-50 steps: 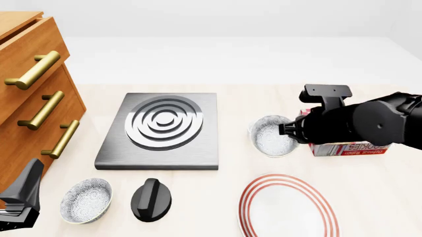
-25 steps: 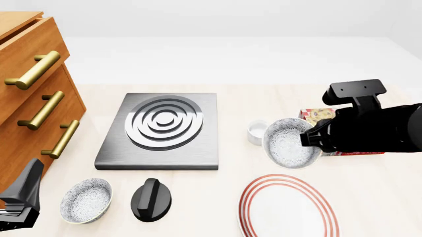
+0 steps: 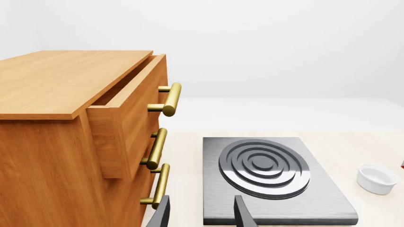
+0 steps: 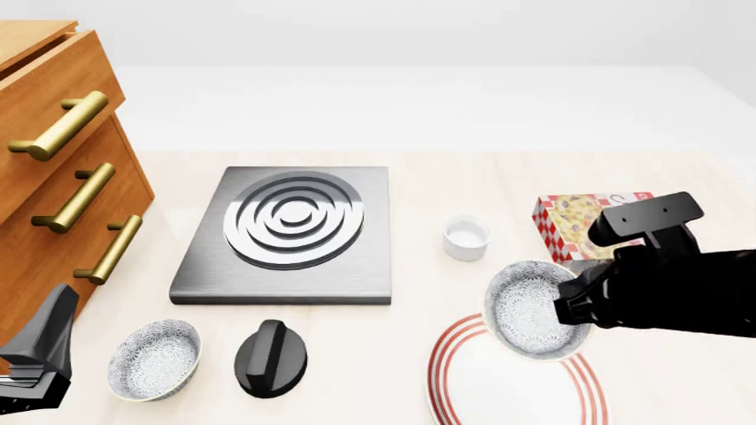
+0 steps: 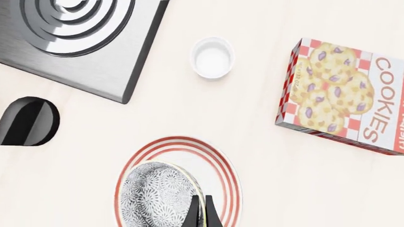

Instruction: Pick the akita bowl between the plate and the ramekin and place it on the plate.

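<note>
The akita bowl is speckled and hangs tilted above the plate, a white plate with red rings. My right gripper is shut on the bowl's rim. In the right wrist view the bowl lies over the plate, with the gripper pinching its edge. The small white ramekin stands on the table beyond the plate, also in the right wrist view. My left gripper rests at the near left, and its wrist view shows it open and holding nothing.
A second speckled bowl and a black knob sit near the front left. A grey stove plate lies mid-table. A cookie box lies right of the ramekin. A wooden drawer cabinet fills the left side.
My right gripper has carried the akita bowl from beside the ramekin toward the near edge, and it now hangs over the plate. The ramekin has come into full view. The left arm stayed still.
</note>
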